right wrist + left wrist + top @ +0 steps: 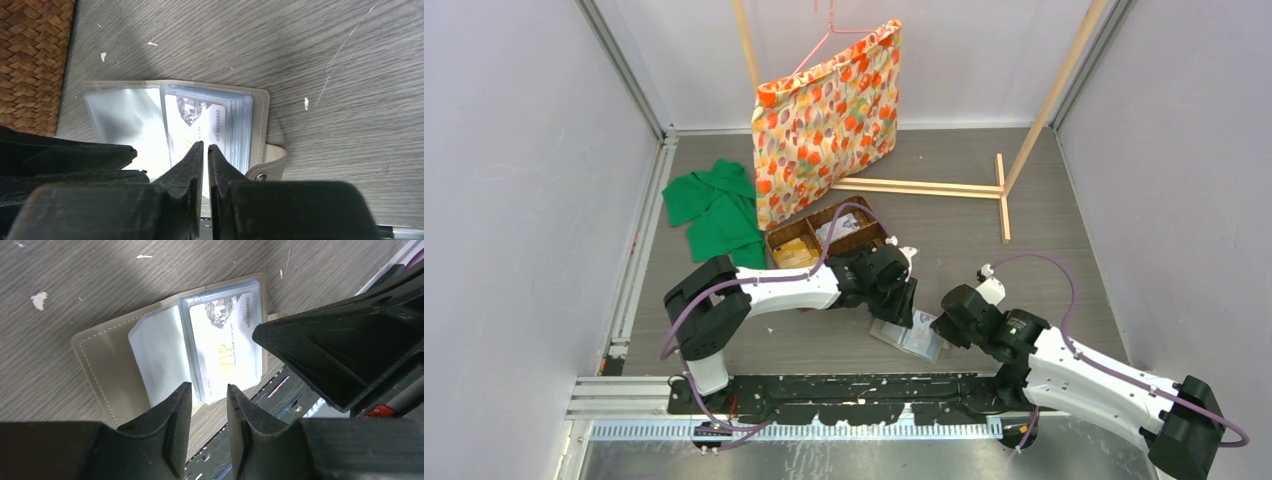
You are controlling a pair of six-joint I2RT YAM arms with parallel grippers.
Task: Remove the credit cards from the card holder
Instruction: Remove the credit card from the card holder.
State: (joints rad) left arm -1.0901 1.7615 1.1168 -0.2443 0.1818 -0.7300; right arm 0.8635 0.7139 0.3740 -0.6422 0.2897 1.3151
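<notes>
The card holder (911, 338) lies open on the table near the front edge, between my two grippers. In the left wrist view the holder (107, 357) shows clear sleeves with a white credit card (225, 342) marked VIP inside one. The same card (197, 120) and the stacked sleeves of the holder (260, 120) show in the right wrist view. My left gripper (209, 392) is partly open and empty, just above the holder's near edge. My right gripper (205, 148) is almost closed with nothing between the fingers, its tips over the card.
A brown wicker divided basket (829, 235) stands just behind the left gripper, and its edge (30, 65) shows in the right wrist view. A green cloth (714, 205), a floral bag on a hanger (829, 115) and a wooden rack (924, 187) are further back.
</notes>
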